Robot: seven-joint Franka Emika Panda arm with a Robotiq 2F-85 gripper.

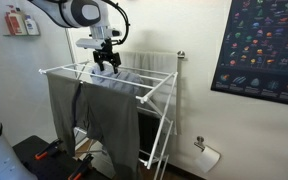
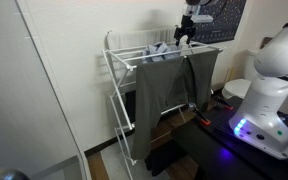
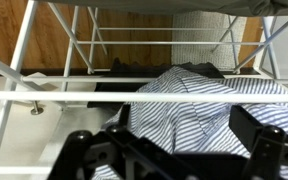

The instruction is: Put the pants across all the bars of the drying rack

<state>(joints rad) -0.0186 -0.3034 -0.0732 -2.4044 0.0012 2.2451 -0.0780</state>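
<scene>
The drying rack is a white wire frame, seen in both exterior views. The olive-grey pants hang down from its near-side bars, both legs dangling. My gripper hovers just above the bars at the rack's top. In the wrist view the gripper is open and empty, its black fingers wide apart above a white bar. Under the bars lies a blue-and-white striped cloth, also visible on the rack top.
A dark cloth lies behind the striped one. A dark poster hangs on the wall, with a paper-roll holder below it. A white rounded machine stands beside the rack. A pale partition fills one side.
</scene>
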